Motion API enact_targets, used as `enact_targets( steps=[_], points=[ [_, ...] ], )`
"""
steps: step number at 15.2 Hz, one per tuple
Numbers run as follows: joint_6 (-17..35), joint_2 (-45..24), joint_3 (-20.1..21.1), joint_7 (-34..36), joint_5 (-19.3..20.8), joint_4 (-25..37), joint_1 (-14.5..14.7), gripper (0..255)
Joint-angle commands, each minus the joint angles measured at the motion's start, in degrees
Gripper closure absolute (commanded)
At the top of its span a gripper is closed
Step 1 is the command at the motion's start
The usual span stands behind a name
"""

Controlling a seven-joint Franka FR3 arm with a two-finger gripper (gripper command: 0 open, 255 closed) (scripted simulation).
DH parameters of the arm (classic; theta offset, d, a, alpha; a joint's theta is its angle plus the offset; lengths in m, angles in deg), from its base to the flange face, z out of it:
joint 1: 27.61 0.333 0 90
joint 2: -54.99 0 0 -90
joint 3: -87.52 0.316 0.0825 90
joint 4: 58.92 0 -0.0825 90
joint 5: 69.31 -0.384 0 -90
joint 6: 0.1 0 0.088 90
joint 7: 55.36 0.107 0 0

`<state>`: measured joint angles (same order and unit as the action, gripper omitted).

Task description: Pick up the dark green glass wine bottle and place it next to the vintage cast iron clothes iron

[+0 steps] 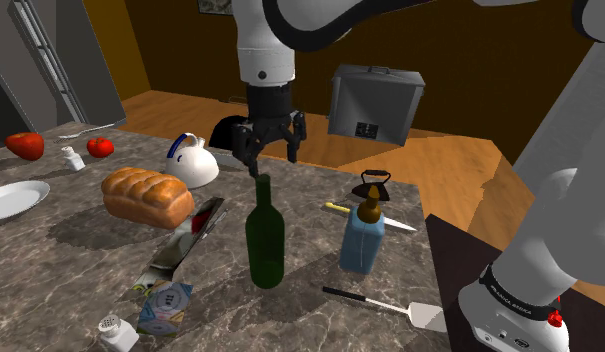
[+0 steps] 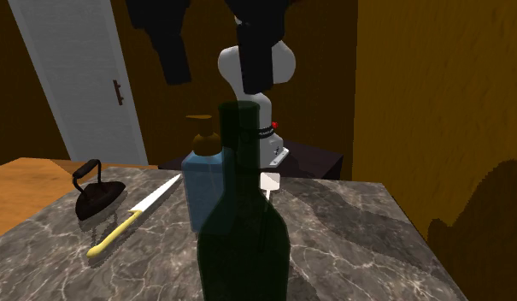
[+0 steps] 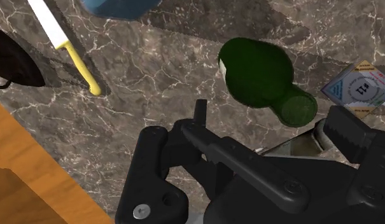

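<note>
above the bottle's neck i am hovering the gripper (image 1: 273, 148), its two black fingers spread apart and grasping nothing. the dark green wine bottle (image 1: 265, 235) is standing upright on the marbled counter (image 1: 80, 275). its mouth is sitting just under the finger nearer the shoulder view's left rather than midway between the two. so i am judging that the grasp needs centring first. i am planning to nudge the hand sideways until the neck lies in the middle of the gap, then lower straight down and close below the lip, firmly, since smooth glass is likely to slip. beyond the bottle, toward the shoulder view's right, a blue dispenser bottle (image 1: 362, 238) is standing near. a yellow-handled knife (image 1: 337, 209) is lying behind it, and the black iron (image 1: 374, 186) is sitting by the counter's far edge. i am minding that the lift clears the dispenser, and aiming for bare counter beside the iron.
</note>
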<state>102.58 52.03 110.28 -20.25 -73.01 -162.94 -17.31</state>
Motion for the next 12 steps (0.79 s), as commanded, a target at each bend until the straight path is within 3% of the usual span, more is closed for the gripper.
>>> enact_targets(
  steps=[1,12],
  points=[
    [-0.17,-4.95,0.84,2.22,1.35,5.26,1.14,0],
    [5.57,-5.39,0.84,2.28,1.45,-0.06,1.42,0]
  ],
)
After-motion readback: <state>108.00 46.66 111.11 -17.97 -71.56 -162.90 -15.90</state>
